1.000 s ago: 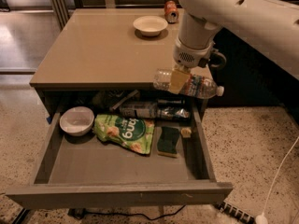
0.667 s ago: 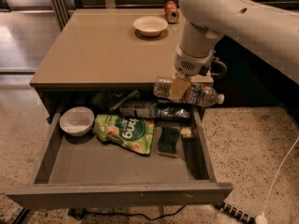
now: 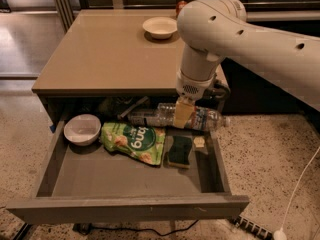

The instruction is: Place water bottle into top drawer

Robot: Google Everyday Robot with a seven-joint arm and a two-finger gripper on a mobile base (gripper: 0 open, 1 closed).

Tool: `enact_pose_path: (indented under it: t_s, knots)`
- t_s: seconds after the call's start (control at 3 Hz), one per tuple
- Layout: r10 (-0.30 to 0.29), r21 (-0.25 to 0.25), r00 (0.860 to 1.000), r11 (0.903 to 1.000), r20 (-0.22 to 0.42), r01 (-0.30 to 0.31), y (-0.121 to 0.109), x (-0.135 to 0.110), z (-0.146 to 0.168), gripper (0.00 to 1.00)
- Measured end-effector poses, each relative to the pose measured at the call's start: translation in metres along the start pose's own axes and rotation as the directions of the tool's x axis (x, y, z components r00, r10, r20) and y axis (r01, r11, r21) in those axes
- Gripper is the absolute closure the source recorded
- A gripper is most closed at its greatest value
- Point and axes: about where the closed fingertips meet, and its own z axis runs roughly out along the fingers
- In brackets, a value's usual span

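Note:
The water bottle (image 3: 207, 119) is clear ribbed plastic and lies level, with its cap end pointing right past the drawer's right wall. My gripper (image 3: 183, 115) hangs from the white arm and is shut on the bottle's middle. It holds the bottle low over the back right of the open top drawer (image 3: 125, 209), just under the table's front edge. The drawer is grey, wide and shallow, and is pulled out towards the camera.
In the drawer lie a white bowl (image 3: 82, 129), a green snack bag (image 3: 134, 142), a green sponge (image 3: 180, 151), a small pale item (image 3: 199, 142) and a darker bottle (image 3: 142, 118) at the back. On the tan tabletop (image 3: 100, 59) stand a white bowl (image 3: 160, 27) and an orange can (image 3: 181, 6). A white cable (image 3: 300, 184) lies on the floor at right.
The gripper has come down and slightly left with the water bottle, from tabletop-edge height to just above the back of the drawer.

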Motion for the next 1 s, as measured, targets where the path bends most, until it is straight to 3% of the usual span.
enact_pose_path:
  t_s: [0.33,1.0]
  knots:
    - [0.0,0.0,1.0,1.0,0.0,0.0,0.0,0.0,0.0,1.0]
    - [-0.086,-0.068,0.996,0.994,-0.006,0.085,0.037,-0.015,0.033,1.0]
